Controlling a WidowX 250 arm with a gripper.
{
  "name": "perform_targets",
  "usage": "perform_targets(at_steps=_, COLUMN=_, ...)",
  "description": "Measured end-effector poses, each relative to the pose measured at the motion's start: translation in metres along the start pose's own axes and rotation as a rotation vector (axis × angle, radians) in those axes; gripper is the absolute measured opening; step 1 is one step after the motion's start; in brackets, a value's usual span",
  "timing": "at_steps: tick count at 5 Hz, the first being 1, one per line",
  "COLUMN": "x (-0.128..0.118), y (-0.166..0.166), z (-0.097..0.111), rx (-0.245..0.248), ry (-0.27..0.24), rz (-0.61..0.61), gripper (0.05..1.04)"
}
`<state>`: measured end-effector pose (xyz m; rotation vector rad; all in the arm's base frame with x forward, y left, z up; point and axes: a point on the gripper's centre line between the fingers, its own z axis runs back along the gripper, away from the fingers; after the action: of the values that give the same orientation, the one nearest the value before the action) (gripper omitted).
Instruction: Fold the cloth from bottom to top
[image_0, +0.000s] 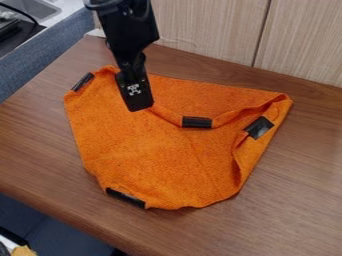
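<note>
The cloth (153, 150) looks woven and slightly rough, matt all over with a fine speckled grain, while the black patches (197, 122) on it look smoother and a little shiny, like tape. Under it, the counter (300, 165) has a smooth wood-grain surface with a soft satin sheen, and the panels (200, 30) behind show a paler, finely streaked wood look with a matt finish. The end effector (135, 92) appears to be smooth black plastic, mostly matt, and the sink (40, 7) in the corner looks like smooth metal.
</note>
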<state>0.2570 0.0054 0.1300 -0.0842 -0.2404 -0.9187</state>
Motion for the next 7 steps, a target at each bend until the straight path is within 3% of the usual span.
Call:
perform_targets(at_steps=1, x=-0.001, y=-0.001, z=-0.005, rx=-0.020, ry=0.007, rz=0.000, gripper=1.000)
perform_targets(at_steps=2, x=0.003, y=-0.007, z=-0.014, rx=-0.091, ry=-0.016, rz=-0.077, gripper=1.000)
perform_targets(at_steps=3, x=-0.003, y=-0.025, z=-0.017, rx=-0.178, ry=-0.034, rz=-0.231, gripper=0.999)
perform_targets(at_steps=4, x=-0.024, y=-0.045, z=-0.027, rx=-0.217, ry=-0.010, rz=-0.349, gripper=1.000)
perform_targets(at_steps=6, x=-0.052, y=-0.055, z=-0.041, rx=-0.219, ry=0.017, rz=-0.505, gripper=0.999)
perform_targets(at_steps=7, x=-0.059, y=-0.071, z=-0.054, rx=-0.247, ry=0.077, rz=-0.574, gripper=1.000)
